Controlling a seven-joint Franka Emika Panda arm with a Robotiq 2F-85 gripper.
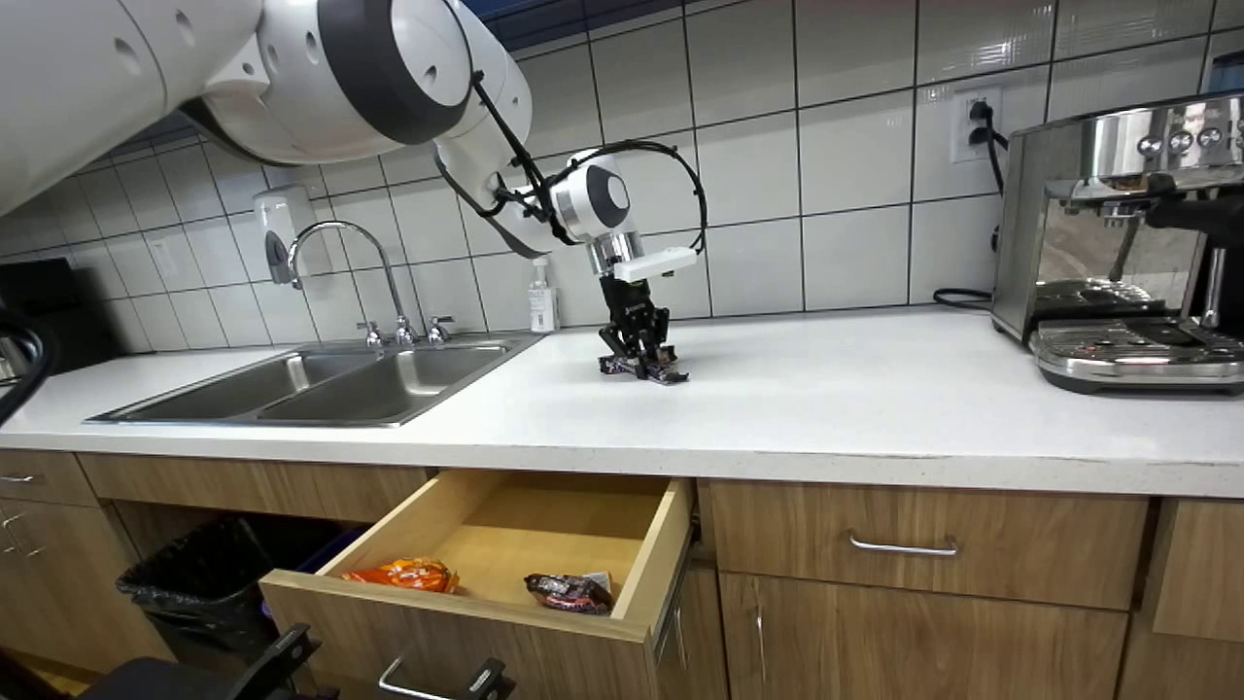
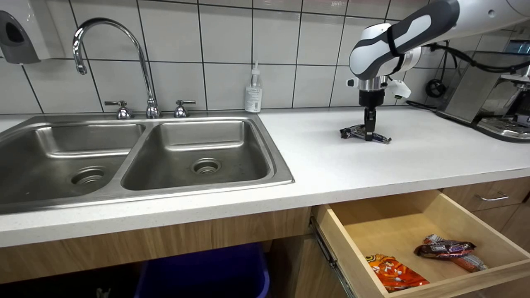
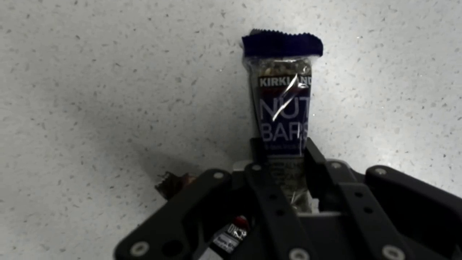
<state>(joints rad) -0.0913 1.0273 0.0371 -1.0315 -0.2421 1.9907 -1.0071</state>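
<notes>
Over on the worktop [image 2: 306, 145]: jaws clamped about a nut bar [image 3: 285, 104]

Far left in an exterior view, it's the double sink [image 2: 203, 134], curved tap [image 2: 148, 82] arching above. Slide right, and a pump bottle [image 2: 253, 97] stands upright by the tiles [image 2: 227, 33]. Now the action! Wrist view: a second wrapper [image 3: 172, 185] pokes out at left, partly hidden by the jaws, and beside it, our nut bar, on the worktop, jaws only its width apart, one side against each edge, dark blue end sticking out. Lower down, an open drawer [image 2: 381, 231]: orange packet [image 2: 395, 273], then a dark-wrapped bar [image 2: 447, 249] laid across a reddish one [image 2: 472, 263]. Far right, the coffee machine [image 2: 470, 89]!
</notes>
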